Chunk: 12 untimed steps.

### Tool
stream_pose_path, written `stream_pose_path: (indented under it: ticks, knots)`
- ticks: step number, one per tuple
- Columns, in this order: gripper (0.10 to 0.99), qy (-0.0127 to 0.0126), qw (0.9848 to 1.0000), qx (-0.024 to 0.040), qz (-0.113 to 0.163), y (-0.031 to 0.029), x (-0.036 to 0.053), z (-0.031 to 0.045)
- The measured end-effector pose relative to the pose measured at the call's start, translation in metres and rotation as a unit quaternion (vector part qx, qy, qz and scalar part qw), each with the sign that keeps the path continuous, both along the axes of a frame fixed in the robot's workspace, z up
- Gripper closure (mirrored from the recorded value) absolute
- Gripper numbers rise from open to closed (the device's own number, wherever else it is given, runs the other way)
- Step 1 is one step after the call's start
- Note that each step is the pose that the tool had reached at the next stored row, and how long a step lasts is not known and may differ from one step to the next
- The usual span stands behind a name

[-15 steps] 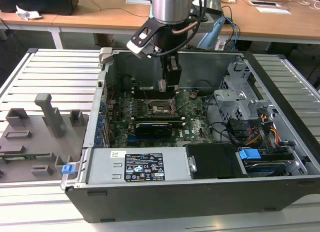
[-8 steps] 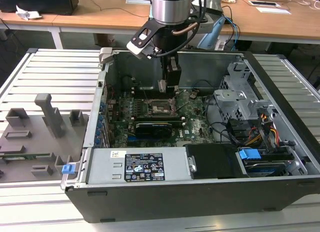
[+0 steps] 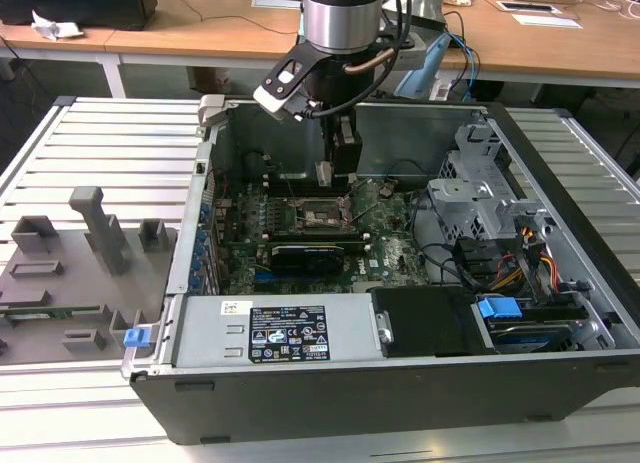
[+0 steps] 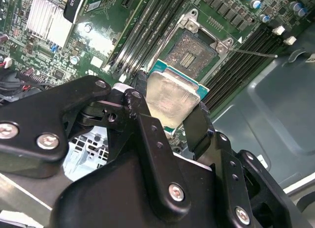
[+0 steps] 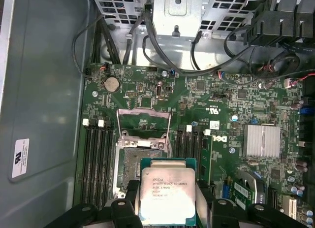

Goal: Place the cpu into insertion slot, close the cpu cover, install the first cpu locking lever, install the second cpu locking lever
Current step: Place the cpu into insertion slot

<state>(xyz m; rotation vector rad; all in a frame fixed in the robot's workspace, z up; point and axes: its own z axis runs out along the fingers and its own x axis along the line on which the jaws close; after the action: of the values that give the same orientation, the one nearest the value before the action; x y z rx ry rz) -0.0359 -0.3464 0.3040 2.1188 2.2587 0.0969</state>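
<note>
— On the slatted table [image 3: 110, 133], what's that big box?
— An open computer case [image 3: 350, 408] lying on its side, with the green circuit board [image 3: 390, 245] flat on its floor. A grey fixture plate [image 3: 60, 283] sits to the exterior view's left of it.
— And the arm?
— The arm [image 3: 343, 13] reaches down into the far half of the case. Its gripper [image 3: 335, 173] hangs above the board, not touching it.
— Holding anything?
— Yes, the cpu [image 5: 165, 193]. The two black fingers [image 4: 197, 124] are clamped on opposite edges of it, and its silvery top faces the wrist cameras.
— Where is it against the socket?
— Above the insertion slot [image 5: 129, 164] and apart from it. In the first wrist view the chip overlaps one corner of the slot rather than sitting square over it. The slot's dark contacts show.
— The cpu cover?
— The cpu cover [image 5: 144, 111] stands open at the slot's edge.
</note>
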Motion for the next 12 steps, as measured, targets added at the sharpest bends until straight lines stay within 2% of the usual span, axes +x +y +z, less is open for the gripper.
stream_pose_path:
  ticks: [9, 12]
  knots:
    - [0.549, -0.0001, 1.0000, 0.0002, 0.000, 0.0000, 0.0000, -0.0064]
    - [0.549, -0.0008, 1.0000, 0.0001, 0.000, 0.0023, 0.0000, -0.0122]
